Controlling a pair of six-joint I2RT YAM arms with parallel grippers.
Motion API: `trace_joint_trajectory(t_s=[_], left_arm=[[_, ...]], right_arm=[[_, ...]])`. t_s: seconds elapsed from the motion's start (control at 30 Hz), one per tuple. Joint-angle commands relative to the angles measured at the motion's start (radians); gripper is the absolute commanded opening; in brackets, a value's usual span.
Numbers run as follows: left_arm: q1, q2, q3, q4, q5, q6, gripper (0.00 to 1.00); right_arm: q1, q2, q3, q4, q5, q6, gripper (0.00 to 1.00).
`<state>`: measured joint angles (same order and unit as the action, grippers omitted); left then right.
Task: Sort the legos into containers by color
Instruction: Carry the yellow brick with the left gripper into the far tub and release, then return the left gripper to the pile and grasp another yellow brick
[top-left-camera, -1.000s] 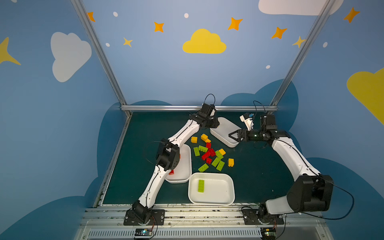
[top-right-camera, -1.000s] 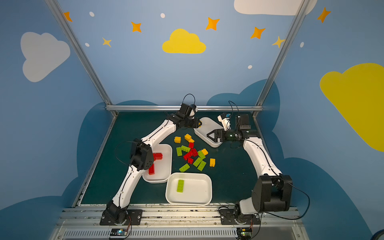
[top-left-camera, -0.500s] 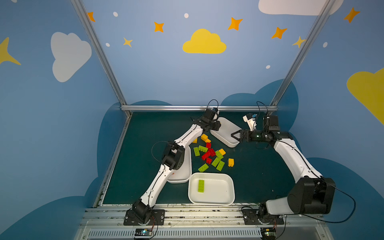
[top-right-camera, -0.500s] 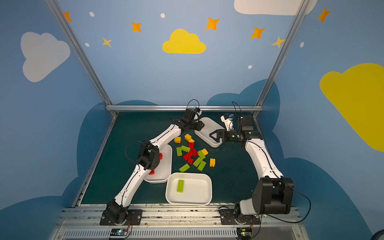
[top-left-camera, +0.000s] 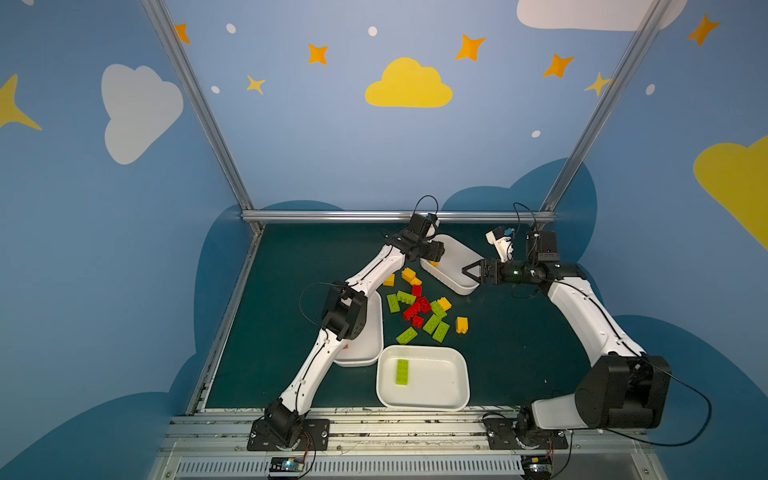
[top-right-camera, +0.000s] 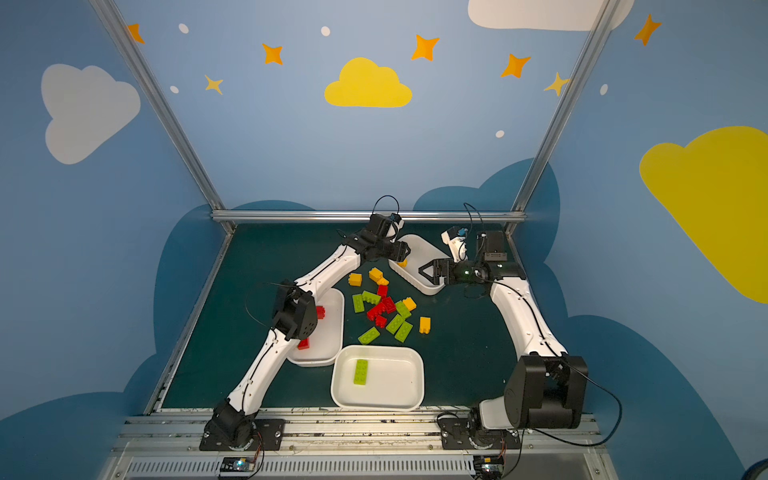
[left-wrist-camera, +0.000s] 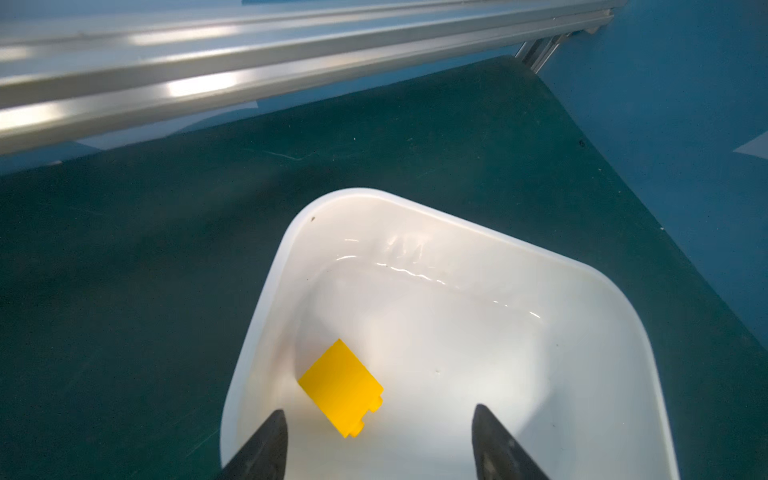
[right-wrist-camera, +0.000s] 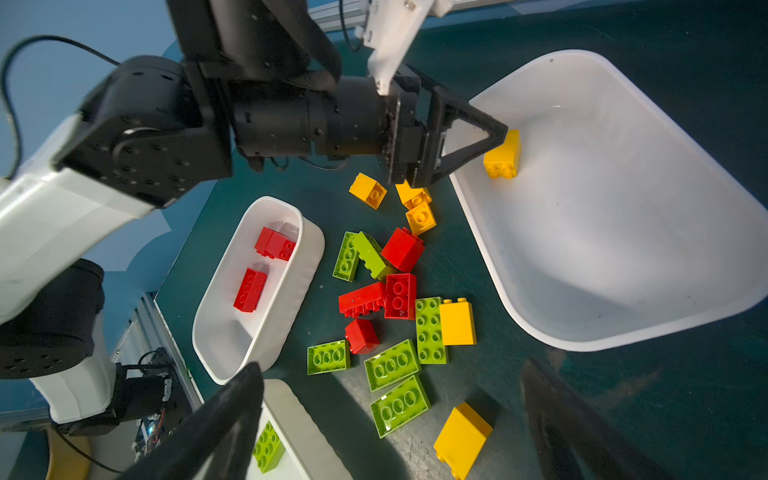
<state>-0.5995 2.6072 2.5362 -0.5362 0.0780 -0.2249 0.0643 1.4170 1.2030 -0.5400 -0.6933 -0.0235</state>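
Note:
My left gripper (top-left-camera: 434, 253) (left-wrist-camera: 379, 409) hangs open over the far-left end of the far white container (top-left-camera: 459, 257) (left-wrist-camera: 457, 220). A yellow lego (left-wrist-camera: 340, 388) (right-wrist-camera: 503, 156) lies loose inside that container, just off the fingertips. My right gripper (top-left-camera: 467, 272) (right-wrist-camera: 390, 365) stands open and empty beside the same container, above the mat. Loose red, green and yellow legos (top-left-camera: 419, 307) (right-wrist-camera: 399, 291) lie mid-mat. The left container (top-right-camera: 332, 332) (right-wrist-camera: 299, 270) holds two red legos (right-wrist-camera: 274, 243). The front container (top-left-camera: 449, 399) holds a green lego (top-left-camera: 402, 371).
A single yellow lego (top-left-camera: 461, 325) stands apart to the right of the pile. An aluminium rail (top-left-camera: 395, 216) runs along the back edge just behind the far container. The left arm's elbow (top-left-camera: 345, 309) hangs over the left container.
My left gripper has edged right over the far container and opened; the yellow lego it carried now lies in that container. The right arm has barely shifted.

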Motion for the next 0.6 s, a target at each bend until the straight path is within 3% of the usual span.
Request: trace_joint_trajectory(t_s=[0.0, 0.23, 0.37, 0.5, 0.57], left_arm=[[-0.010, -0.137, -0.021, -0.137, -0.027, -0.009, 0.74], [-0.011, -0.306, -0.195, -0.323, -0.149, -0.239, 0.78], [-0.035, -0.359, -0.289, -0.370, -0.289, -0.484, 0.82], [-0.043, -0.334, -0.268, -0.516, -0.425, -0.785, 0.81], [-0.046, -0.314, -0.238, -0.563, -0.478, -0.875, 0.82]], right_arm=[[-0.004, -0.040, -0.021, -0.015, -0.017, -0.009, 0.95], [-0.004, -0.044, -0.034, -0.019, -0.031, -0.019, 0.95], [-0.002, -0.040, -0.036, -0.017, -0.031, -0.017, 0.95], [0.001, -0.038, -0.031, -0.015, -0.033, -0.010, 0.95], [0.001, -0.034, -0.028, -0.016, -0.032, -0.006, 0.95]])
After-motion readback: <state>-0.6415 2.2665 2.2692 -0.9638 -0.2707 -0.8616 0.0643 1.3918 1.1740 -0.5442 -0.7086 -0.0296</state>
